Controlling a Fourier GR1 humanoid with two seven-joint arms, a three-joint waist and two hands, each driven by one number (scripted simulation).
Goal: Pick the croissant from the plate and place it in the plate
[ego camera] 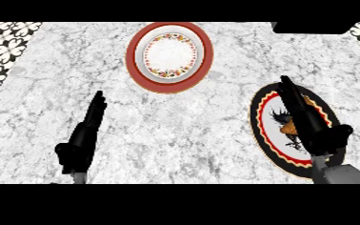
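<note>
A black-rimmed plate (265,124) with a red ring lies at the right of the marble counter. My right hand (304,119) stretches over it with straight fingers, open, and hides much of its middle. Beside the hand a small brown and black shape (287,129) shows on the plate; I cannot tell whether it is the croissant or a printed figure. A red-rimmed plate (169,55) with a white, flower-edged centre lies at the back middle with nothing on it. My left hand (84,133) rests open at the lower left, fingers pointing away, touching nothing.
A dark object (313,27) sits at the counter's far right corner. A black-and-white patterned surface (14,40) runs along the left edge. Bare marble (183,128) lies between the two hands.
</note>
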